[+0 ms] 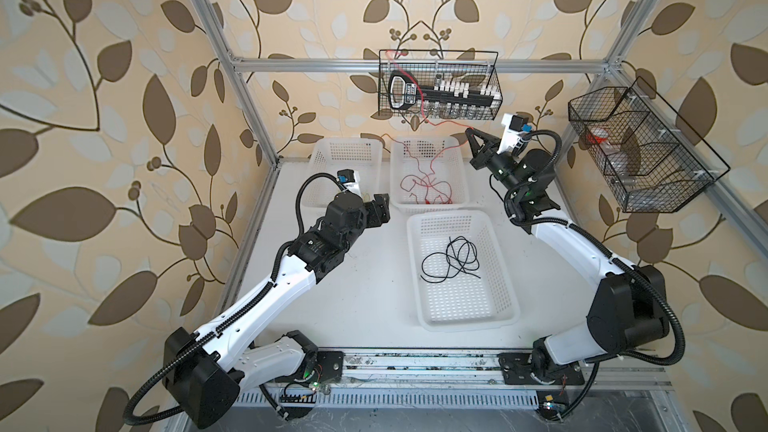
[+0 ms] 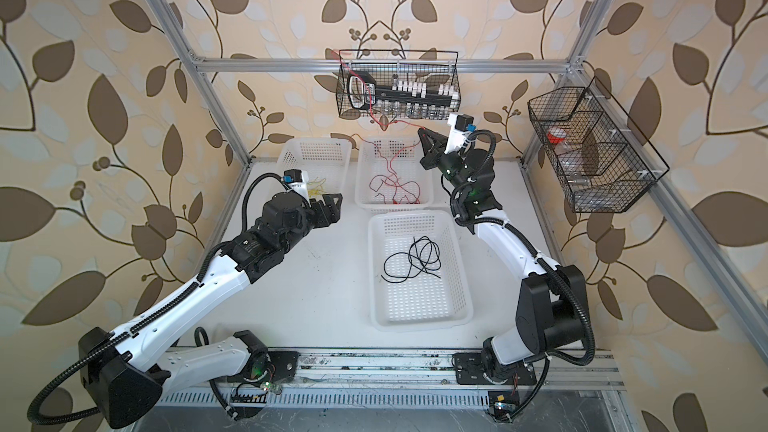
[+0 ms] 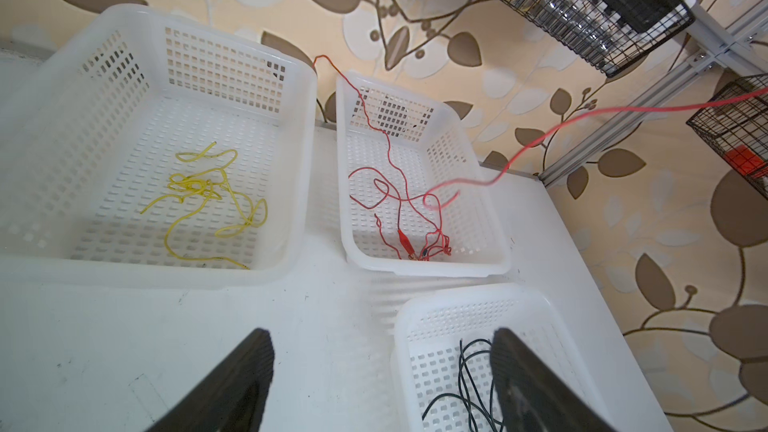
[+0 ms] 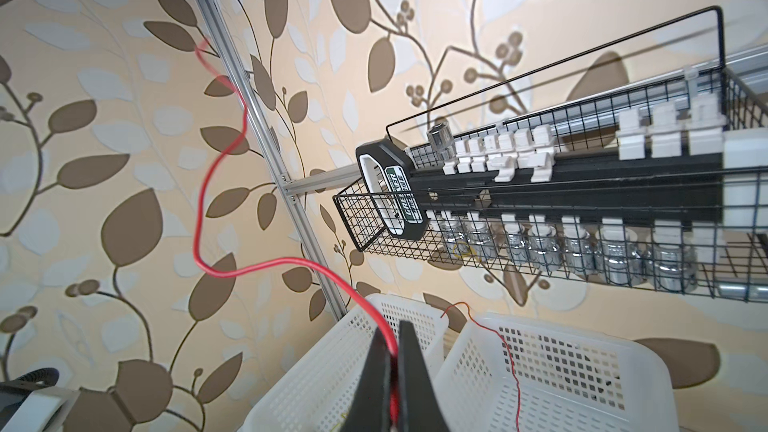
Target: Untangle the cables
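Table [image 1: 365, 284] carried three white baskets. I took the mid-back one, the red basket [image 3: 428, 268], as ref.

My R arm [image 1: 573, 251] stood just R of it, raised. The R gripper [image 4: 392, 326] was clamped tight on the red cable [image 4: 202, 209] above the ref's far-R corner, prob. to lift one strand out of the clump w/o dragging the rest. My L arm [image 1: 266, 288] reached in at the ref's near-L side. The L gripper [image 3: 380, 334] had its jaws wide apart w/ nothing between them, free, I'd judge, for the next pick.

Wire rack [image 1: 492, 76] hung behind and above the ref w/ a socket set [image 4: 540, 184] in it.

- **Yellow basket** [image 3: 145, 276], directly L of ref: yellow cable [image 3: 195, 189] only, loosely knotted.
- **Black basket** [image 1: 471, 323], just in front of ref: black cable [image 3: 460, 371] only, in open loops.
- **Ref itself:** the rest of the red cable, snarled, w/ clips [image 3: 403, 238] at its near end and one strand over the far rim.

From my R grip one length dropped into the ref and another curled up twd the rack. Couldn't tell if it touched.
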You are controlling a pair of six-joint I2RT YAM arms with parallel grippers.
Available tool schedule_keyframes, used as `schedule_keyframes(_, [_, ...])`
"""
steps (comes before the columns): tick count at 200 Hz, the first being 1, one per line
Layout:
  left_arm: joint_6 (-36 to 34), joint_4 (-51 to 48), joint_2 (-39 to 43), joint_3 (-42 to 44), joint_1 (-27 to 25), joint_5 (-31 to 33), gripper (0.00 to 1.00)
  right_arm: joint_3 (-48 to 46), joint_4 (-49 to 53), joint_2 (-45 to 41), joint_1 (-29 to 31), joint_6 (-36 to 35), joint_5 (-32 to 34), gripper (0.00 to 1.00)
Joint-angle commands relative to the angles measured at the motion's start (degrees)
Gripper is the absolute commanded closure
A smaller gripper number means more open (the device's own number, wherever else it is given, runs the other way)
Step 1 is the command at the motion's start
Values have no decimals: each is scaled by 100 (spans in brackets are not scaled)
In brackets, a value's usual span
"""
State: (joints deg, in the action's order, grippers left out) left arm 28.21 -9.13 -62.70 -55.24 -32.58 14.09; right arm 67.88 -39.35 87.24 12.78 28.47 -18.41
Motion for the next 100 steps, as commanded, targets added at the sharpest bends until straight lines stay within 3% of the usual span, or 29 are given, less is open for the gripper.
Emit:
schedule_keyframes(1, [-44, -44, 228, 151, 5, 300, 15, 295, -803, 132, -167, 762, -426, 100])
schedule_keyframes(29, [-13, -63, 369, 294, 6, 373, 14, 305, -1111, 277, -271, 967, -506, 100])
schedule_keyframes(68, [-5, -98, 529, 450, 2, 446, 13, 439, -956, 679, -278, 302, -507, 100])
schedule_keyframes(100, [9, -98, 574, 523, 4, 462, 13, -3, -806, 1013, -273, -293, -258, 100])
